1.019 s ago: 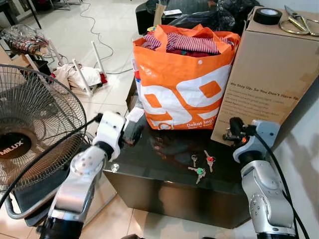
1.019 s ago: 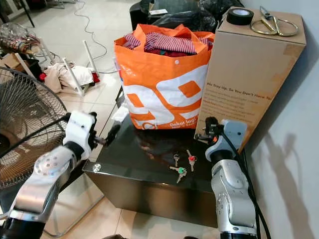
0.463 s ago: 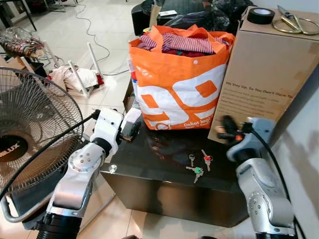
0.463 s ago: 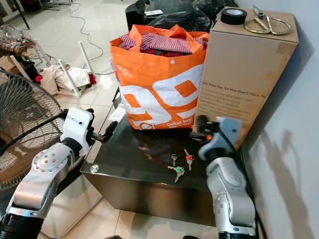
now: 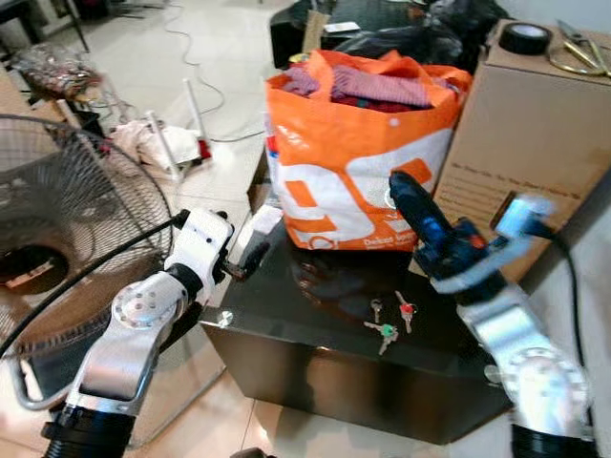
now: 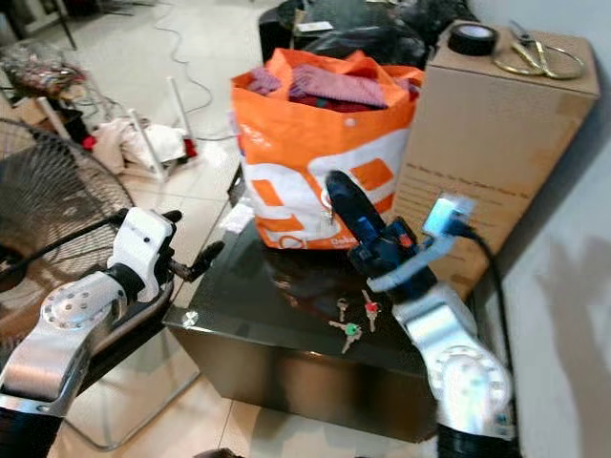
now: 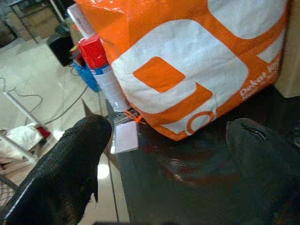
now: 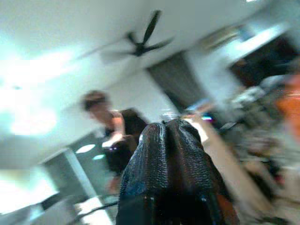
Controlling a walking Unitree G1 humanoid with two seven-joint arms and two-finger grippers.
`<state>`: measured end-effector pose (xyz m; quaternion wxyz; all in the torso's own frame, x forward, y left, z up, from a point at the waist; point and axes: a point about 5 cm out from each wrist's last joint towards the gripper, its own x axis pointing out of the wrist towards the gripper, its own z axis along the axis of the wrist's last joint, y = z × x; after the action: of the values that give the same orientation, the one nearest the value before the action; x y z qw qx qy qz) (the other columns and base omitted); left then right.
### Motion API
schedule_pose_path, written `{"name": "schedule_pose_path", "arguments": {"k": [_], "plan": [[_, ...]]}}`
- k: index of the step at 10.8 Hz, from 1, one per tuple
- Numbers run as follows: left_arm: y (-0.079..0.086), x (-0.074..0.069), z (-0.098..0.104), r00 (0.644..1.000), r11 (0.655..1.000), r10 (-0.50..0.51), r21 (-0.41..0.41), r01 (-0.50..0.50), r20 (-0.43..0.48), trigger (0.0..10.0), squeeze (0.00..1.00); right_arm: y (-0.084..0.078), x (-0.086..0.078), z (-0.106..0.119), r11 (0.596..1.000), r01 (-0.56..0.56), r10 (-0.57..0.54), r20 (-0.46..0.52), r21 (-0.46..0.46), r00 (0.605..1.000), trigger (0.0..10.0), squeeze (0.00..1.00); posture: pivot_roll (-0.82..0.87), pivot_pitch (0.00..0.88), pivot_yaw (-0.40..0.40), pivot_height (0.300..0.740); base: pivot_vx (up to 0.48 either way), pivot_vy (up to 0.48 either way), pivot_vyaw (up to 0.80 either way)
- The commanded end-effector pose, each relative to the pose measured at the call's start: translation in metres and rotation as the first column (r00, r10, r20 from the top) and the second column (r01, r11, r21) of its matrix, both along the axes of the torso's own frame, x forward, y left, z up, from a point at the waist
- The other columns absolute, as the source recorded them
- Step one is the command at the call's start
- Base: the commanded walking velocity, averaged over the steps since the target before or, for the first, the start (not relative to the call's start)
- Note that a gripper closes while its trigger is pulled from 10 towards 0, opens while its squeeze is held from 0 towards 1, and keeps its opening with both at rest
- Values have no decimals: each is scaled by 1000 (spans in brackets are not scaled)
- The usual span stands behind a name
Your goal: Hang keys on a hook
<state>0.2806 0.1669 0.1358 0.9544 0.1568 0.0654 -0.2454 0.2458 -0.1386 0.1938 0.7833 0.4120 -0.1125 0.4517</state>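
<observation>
A fan (image 5: 57, 248) stands on the floor at the far left, with a heap of cloth (image 5: 148, 143) on the tiles behind it. The left gripper (image 5: 250, 256) hovers at the left edge of the dark table (image 5: 315, 343); its wrist view shows the two fingers (image 7: 65, 159) set wide apart, with nothing between them. That same view shows a spray can (image 7: 101, 70) with a red cap beside the bag and a white card (image 7: 125, 137) lying at the table's edge.

An orange bag (image 5: 358, 157) full of clothes stands at the back of the table. The keys (image 5: 389, 317), one bunch with red and green tags, lie flat on the tabletop in front of the bag, well apart from both grippers.

The right gripper (image 5: 406, 191) is raised above the table in front of the bag, tilted upward and blurred, holding a small shiny metal thing at its fingertips; in its wrist view the fingers (image 8: 171, 164) are pressed together, pointing toward a ceiling fan (image 8: 140, 42) and a blurred person (image 8: 112, 136).

A cardboard box (image 5: 525, 134) stands to the right of the bag, touching it or nearly so. On its top lie a tape roll (image 5: 525, 36) and scissors (image 5: 578, 52).
</observation>
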Motion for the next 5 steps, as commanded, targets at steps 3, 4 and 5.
{"name": "schedule_pose_path", "arguments": {"k": [3,4,5], "plan": [[-1,0,4,999,999,-44,8,44,5,10000,0,-6,-8,14,993,-75,70,49,92,996,10000,0,-39,0,73,740,0,0,0],[-3,1,3,999,999,-49,7,49,3,10000,0,-7,-10,14,992,-80,76,47,97,996,10000,0,-39,0,73,740,0,0,0],[-3,1,3,999,999,-52,6,52,4,10000,0,-8,-10,14,992,-78,74,41,94,996,10000,0,-36,0,72,740,0,0,0]]}}
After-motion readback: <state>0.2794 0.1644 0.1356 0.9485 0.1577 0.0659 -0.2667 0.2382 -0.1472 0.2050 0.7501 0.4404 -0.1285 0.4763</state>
